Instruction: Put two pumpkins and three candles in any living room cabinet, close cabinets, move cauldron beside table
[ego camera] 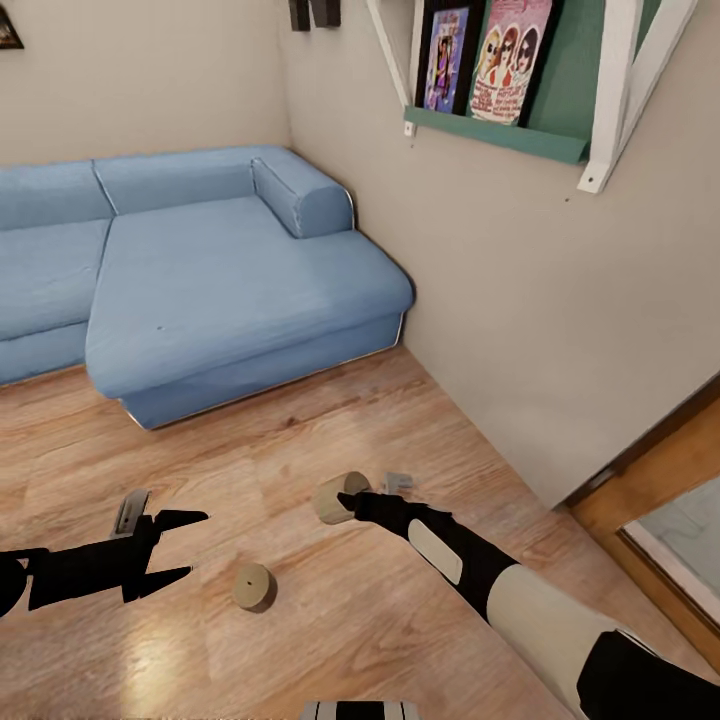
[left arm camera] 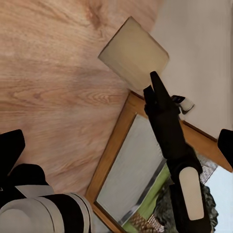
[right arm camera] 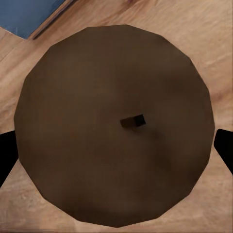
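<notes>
My right gripper (ego camera: 340,497) is shut on a pale beige candle (ego camera: 330,497) and holds it tilted just above the wooden floor. In the right wrist view the candle's round top (right arm camera: 97,145), with its small wick (right arm camera: 132,121), sits between the two fingertips. The same candle (left arm camera: 133,53) shows at the tip of the right arm in the left wrist view. A second candle (ego camera: 253,586) lies on the floor, just right of my left gripper (ego camera: 190,547), which is open and holds nothing. The pumpkins, cabinet, cauldron and table are out of view.
A blue corner sofa (ego camera: 220,290) fills the far left. A plain wall (ego camera: 520,330) runs along the right, carrying a green shelf (ego camera: 500,132) with pictures. A wood-framed doorway (ego camera: 650,470) opens at the right. Wooden floor (ego camera: 300,430) stretches between the sofa and me.
</notes>
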